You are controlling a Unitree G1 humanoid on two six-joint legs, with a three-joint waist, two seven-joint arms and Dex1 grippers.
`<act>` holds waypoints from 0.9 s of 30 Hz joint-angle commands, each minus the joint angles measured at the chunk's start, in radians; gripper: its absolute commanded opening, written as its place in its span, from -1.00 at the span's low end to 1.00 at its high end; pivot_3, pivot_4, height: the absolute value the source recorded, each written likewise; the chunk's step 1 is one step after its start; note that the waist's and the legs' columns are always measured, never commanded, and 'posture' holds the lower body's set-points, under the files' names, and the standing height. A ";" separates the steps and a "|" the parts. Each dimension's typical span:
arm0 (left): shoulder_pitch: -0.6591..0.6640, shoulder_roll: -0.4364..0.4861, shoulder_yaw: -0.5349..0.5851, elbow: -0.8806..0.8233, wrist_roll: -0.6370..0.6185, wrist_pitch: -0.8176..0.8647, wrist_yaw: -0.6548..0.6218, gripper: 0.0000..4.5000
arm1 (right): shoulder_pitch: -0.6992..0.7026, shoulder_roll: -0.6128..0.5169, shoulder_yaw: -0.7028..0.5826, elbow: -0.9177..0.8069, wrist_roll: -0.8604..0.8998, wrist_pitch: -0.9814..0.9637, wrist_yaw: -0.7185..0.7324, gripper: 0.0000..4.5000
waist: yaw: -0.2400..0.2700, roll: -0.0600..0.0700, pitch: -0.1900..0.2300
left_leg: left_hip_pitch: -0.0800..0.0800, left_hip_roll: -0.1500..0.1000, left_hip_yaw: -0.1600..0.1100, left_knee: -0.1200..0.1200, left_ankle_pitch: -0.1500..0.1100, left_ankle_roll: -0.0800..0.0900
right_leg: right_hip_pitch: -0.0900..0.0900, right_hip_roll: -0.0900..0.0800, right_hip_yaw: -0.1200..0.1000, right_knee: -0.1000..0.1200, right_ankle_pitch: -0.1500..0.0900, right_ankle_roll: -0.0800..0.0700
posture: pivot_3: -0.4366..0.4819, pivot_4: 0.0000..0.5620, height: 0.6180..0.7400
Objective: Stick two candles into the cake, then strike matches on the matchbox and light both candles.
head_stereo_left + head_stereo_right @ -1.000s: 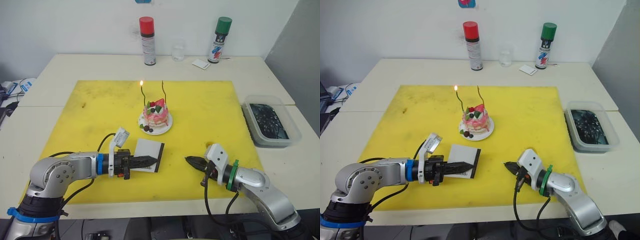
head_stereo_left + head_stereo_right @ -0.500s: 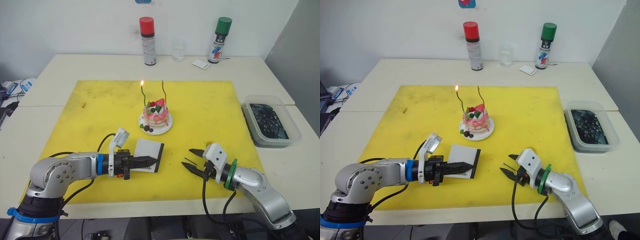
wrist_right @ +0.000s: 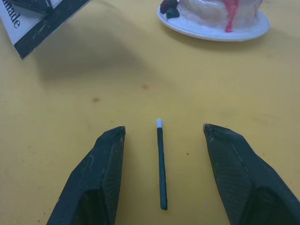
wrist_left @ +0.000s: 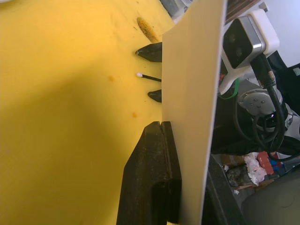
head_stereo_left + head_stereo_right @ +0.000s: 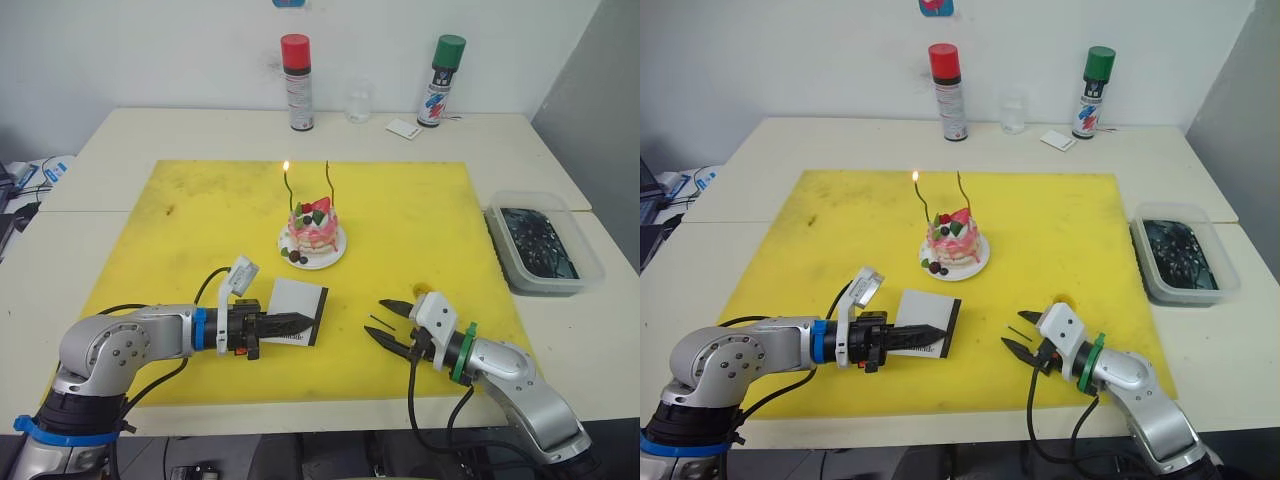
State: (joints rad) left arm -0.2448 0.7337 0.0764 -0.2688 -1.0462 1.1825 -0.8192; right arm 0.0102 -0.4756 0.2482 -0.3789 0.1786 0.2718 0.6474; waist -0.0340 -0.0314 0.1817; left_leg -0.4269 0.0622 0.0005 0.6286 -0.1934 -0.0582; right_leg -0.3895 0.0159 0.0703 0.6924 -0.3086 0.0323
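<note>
The right pincer [image 3: 161,176] is spread around a match [image 3: 161,164] (not touching it); the left pincer [image 5: 300,322] pinches the matchbox [image 5: 298,305].

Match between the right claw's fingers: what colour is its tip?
White, on a dark stick; the match shows best in the right wrist view.

Two candles [image 5: 289,190], one cake [image 5: 311,233], one matchbox [image 5: 297,310], one match [image 3: 161,163], two spray cans [image 5: 295,82], one tray [image 5: 541,241].

- It looked like a lab or test room — pale tables [image 5: 120,150] pushed together against a bare white wall [image 5: 150,50].
- Cables trailed off one side.
</note>
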 commanded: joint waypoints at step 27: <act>-0.175 -0.097 -0.005 0.080 -0.026 0.043 0.016 -1.00 | -0.172 -0.149 -0.073 -0.325 0.123 0.219 0.118 -0.99 | 0.003 -0.001 -0.001 | 0.002 -0.001 0.000 0.002 0.000 0.000 | 0.000 0.000 0.000 0.004 0.000 0.000 | -0.05 -0.47 1.00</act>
State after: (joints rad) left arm -0.3917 0.6416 0.0741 -0.1905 -1.0611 1.2308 -0.7963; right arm -0.1333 -0.6074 0.2034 -0.6153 0.2598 0.4544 0.7335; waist -0.0309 -0.0328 0.1808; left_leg -0.4252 0.0619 -0.0002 0.6303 -0.1932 -0.0582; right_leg -0.3887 0.0164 0.0700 0.6966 -0.3085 0.0324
